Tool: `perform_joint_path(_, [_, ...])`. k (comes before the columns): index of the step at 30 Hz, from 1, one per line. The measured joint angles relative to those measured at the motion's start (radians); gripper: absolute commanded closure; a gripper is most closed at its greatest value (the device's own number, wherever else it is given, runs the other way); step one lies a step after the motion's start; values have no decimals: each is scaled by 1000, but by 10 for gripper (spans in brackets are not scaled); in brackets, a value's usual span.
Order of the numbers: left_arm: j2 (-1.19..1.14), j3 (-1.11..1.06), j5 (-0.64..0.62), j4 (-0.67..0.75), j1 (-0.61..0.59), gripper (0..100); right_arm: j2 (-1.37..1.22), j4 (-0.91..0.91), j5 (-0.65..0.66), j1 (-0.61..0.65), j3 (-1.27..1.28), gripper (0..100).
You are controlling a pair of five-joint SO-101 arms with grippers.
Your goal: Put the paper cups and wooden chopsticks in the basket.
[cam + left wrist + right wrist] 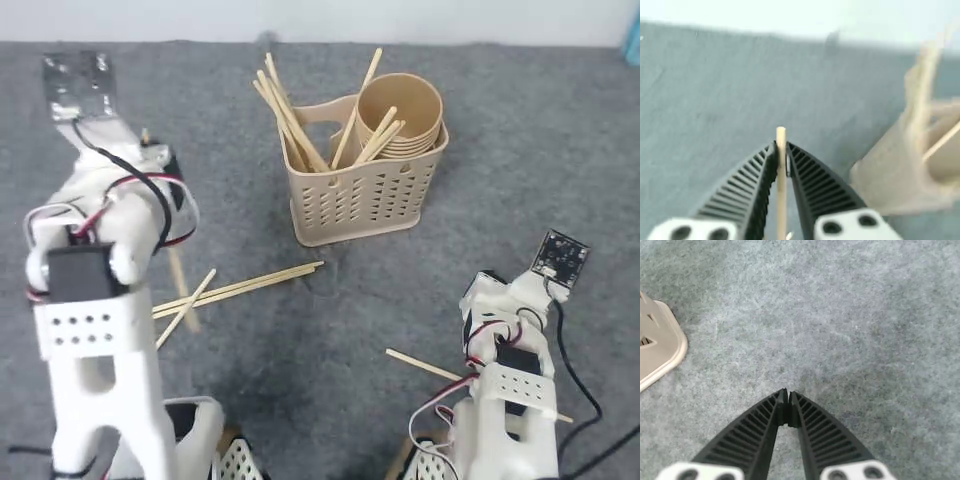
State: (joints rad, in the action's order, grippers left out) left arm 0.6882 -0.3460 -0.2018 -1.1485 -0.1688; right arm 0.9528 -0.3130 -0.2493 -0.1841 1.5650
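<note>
Two white robot arms are standing at the near edge of a grey carpeted counter [520, 150], the left arm [100, 260] by the near left corner and the right arm [515, 370] by the near right corner. Toward the middle of the far edge, a beige perforated plastic basket [365, 205] is standing upright and holding a stack of tan paper cups [400, 105] in its right half, with two chopsticks leaning against the outside of the cups. Several pale wooden chopsticks [290, 120] are leaning out of the basket's left half. The left claw [781, 150] is pinching one pale wooden chopstick [780, 137] between its black ribbed jaws, the stick's tip poking just past them, with the basket off to one side. The right claw [788, 400] is hanging over bare carpet with its jaws pressed together and gripping nothing, a corner of the basket lying well apart from it. A few loose wooden chopsticks [250, 283] are lying flat between the basket and the left arm, and a single wooden chopstick [425, 366] is lying just beside the right arm's base.
</note>
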Motion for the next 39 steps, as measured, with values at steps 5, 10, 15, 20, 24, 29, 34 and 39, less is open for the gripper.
perform_joint_path(5, [18, 0, -146, 212, 83, 988, 0, 0, 0, 0, 0, 990])
perform_joint_path(10, [74, 0, -226, 448, 169, 988, 0, 0, 0, 0, 0, 990])
perform_joint_path(15, [117, 0, -229, 689, 241, 988, 0, 0, 0, 0, 0, 990])
perform_joint_path(20, [120, -49, -216, 901, 322, 988, 0, 0, 0, 0, 0, 990])
perform_joint_path(24, [120, -163, -104, 1060, 377, 988, 0, 0, 0, 0, 0, 990])
perform_joint_path(29, [120, -315, -80, 1106, 394, 988, 0, 0, 0, 0, 0, 990])
perform_joint_path(34, [120, -425, -80, 1108, 394, 988, 0, 0, 0, 0, 0, 989])
perform_joint_path(39, [120, -471, -80, 1097, 394, 987, 0, 0, 0, 0, 0, 990])
